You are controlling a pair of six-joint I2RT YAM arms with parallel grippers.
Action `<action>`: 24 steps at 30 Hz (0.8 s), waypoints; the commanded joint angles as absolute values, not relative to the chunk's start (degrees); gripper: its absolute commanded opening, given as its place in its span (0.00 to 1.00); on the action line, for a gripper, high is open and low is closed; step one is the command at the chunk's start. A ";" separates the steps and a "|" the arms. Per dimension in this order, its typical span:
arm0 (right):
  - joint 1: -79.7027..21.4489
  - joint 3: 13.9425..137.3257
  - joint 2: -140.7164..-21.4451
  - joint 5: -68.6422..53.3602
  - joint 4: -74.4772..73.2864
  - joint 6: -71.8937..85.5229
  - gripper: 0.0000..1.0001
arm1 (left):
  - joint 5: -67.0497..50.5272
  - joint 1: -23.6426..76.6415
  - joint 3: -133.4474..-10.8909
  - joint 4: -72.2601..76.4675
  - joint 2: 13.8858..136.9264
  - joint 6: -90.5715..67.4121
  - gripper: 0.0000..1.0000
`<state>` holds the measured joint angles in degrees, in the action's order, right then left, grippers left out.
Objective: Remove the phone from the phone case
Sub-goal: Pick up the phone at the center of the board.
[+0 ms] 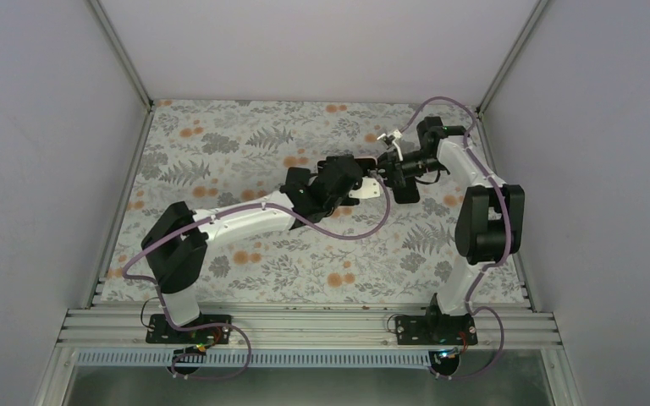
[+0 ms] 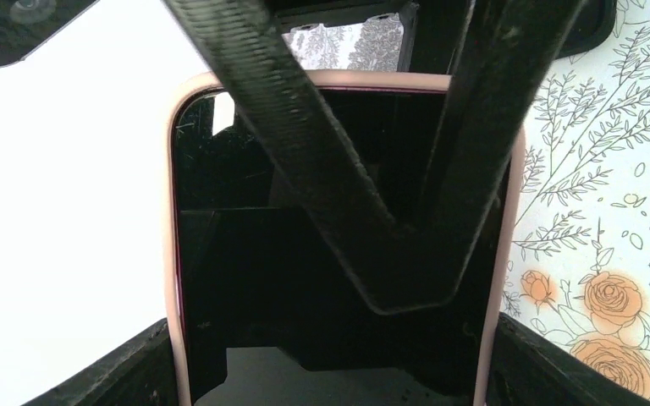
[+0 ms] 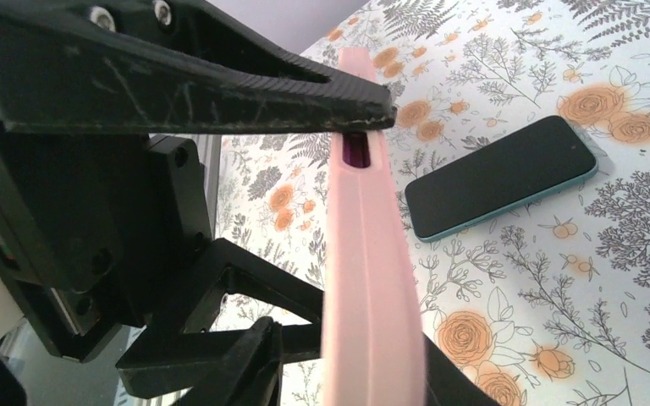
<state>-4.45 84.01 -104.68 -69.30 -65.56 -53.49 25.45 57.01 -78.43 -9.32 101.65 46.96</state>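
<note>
Pinching the phone case (image 2: 172, 254) by its sides in the left gripper (image 2: 334, 364) jaws above the table (image 3: 559, 254), we should pry the rim off the apparently seated phone (image 2: 237, 279); whether the right gripper (image 3: 330, 228) jaws clamp, we cannot tell.

Obstacle: teal phone (image 3: 501, 178) nr case (image 3: 364, 254).

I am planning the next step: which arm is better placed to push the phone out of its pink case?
Right, probably. The left pincer clamps the pink case by its sides; the right pincer has a finger over the phone screen, closing on it.
</note>
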 commanded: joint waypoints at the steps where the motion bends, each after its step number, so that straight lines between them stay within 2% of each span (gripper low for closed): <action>1: -4.75 84.60 -105.78 -71.82 -66.33 -52.42 0.24 | 28.29 57.57 -79.72 -4.13 100.40 48.24 0.77; 3: -4.75 84.77 -105.80 -71.88 -67.22 -53.20 0.16 | 28.31 57.66 -79.57 -3.90 100.41 48.40 0.79; 9: -4.67 84.60 -105.04 -72.68 -67.81 -53.97 0.04 | 26.93 57.68 -78.11 -3.90 100.17 48.94 0.93; 12: -4.65 85.01 -105.36 -72.53 -67.31 -52.25 0.04 | 26.39 57.66 -77.35 -4.04 100.05 49.25 1.00; 17: -4.24 86.22 -104.98 -69.92 -67.03 -50.58 0.04 | 17.63 57.72 -76.97 -10.62 95.68 47.91 1.00; 21: -3.37 85.59 -102.14 -65.03 -63.11 -47.87 0.04 | 8.86 56.98 -77.48 -19.80 90.00 49.09 1.00; 24: -3.19 85.48 -100.21 -62.45 -61.95 -47.74 0.04 | 3.22 55.86 -83.62 -31.99 89.75 50.56 1.00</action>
<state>-3.92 84.20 -105.03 -63.46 -64.90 -49.50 13.28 57.08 -77.28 -17.69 92.27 49.15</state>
